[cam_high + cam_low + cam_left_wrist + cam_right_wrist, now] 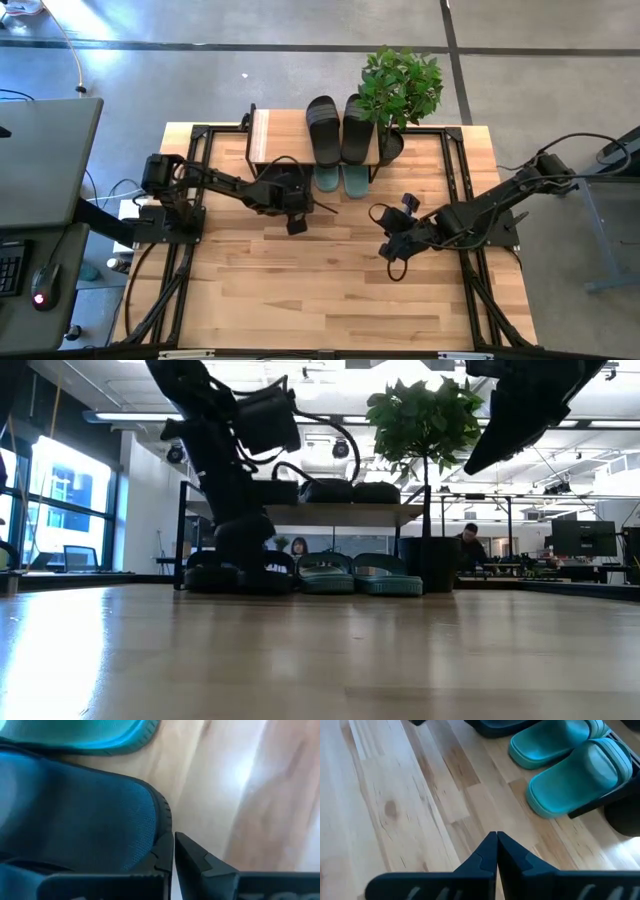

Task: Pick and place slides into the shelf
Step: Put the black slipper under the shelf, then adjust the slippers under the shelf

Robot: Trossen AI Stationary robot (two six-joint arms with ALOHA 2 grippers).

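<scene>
currently the left tool (pixel 296 222) sits low at the front edge of the shelf (pixel 268 135), its fingers pressed together on nothing, right against the rim of a black slide (pixel 75 820) that rests on the worktop (pixel 330 290) under the shelf's left bay. in the low view a black pair (pixel 240 572) stands under the plank beside the sage-green pair (pixel 360 574); from above, the green toes (pixel 340 180) poke out below the shelf at about 12 o'clock from the worktop's centre. another black pair (pixel 340 128) lies on top of the plank, next to a potted plant (pixel 400 85) at roughly 1 o'clock.

the right tool (pixel 496 851) hovers over bare wood at about 3 o'clock of centre, also fully shut and empty, apparently waiting.

judging by the layout, all six slides look to be in or on the shelf, so the step in hand seems to be the tail of the last placement: nudging or leaving the black slide. the next move probably calls for drawing the left tool straight back toward 6 o'clock, without dragging the slide's edge out again.
</scene>
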